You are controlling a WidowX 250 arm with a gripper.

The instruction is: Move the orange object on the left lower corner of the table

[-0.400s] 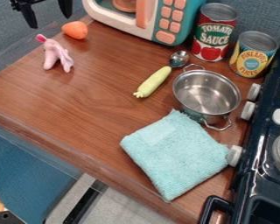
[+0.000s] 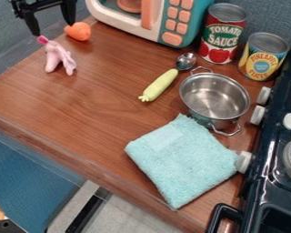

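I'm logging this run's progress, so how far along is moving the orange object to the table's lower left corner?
Nothing looks done: the orange object lies near the pink toy, at the upper left of the table. Nothing is in hand: the gripper hangs open close to the object, its fingers apart. Left are the grasp, the carry and the release.

Black pincer (image 2: 52, 28), open, beside the orange object (image 2: 78, 31) near the tabletop's (image 2: 99, 109) upper-left corner.
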